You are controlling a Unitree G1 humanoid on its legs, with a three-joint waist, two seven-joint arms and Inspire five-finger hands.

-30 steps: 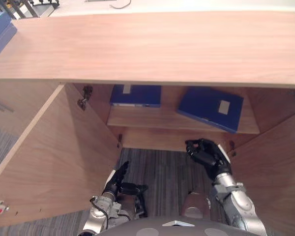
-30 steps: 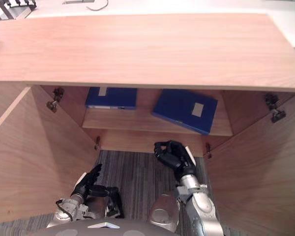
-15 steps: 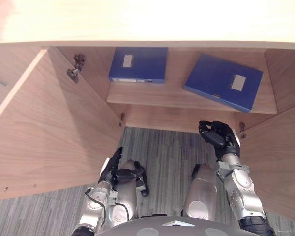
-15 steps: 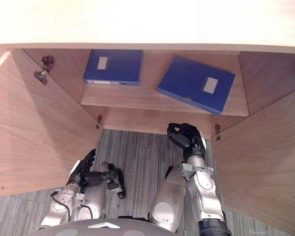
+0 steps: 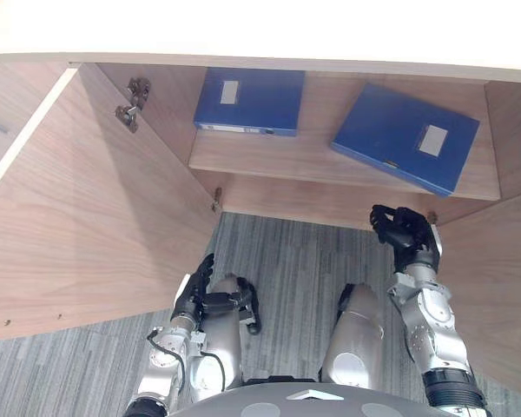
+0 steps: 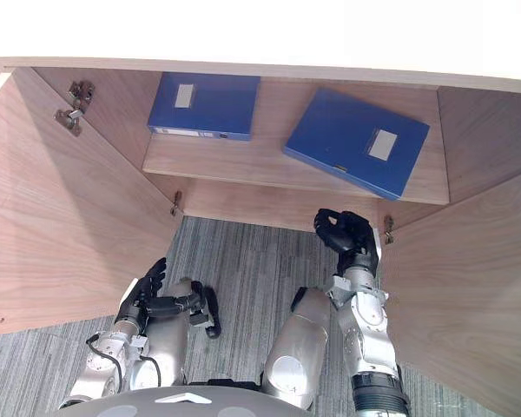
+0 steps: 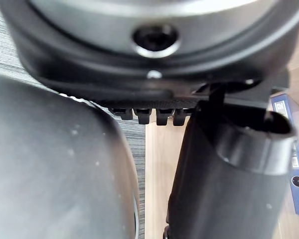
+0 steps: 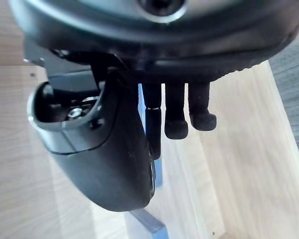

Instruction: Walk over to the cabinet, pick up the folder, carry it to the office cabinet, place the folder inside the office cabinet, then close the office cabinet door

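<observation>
We are seeing a blue folder lying flat, askew, on the open cabinet's shelf, a second folder lying beside it.

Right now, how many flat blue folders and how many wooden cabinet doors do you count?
Flat blue folders: 2, left folder and angled right folder, on the wooden shelf.
Open wooden cabinet doors: 2, left door and right door.
Total: 4.

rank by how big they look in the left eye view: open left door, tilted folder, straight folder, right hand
1. open left door
2. tilted folder
3. straight folder, farther back on the shelf, so perhaps the same size
4. right hand
</observation>
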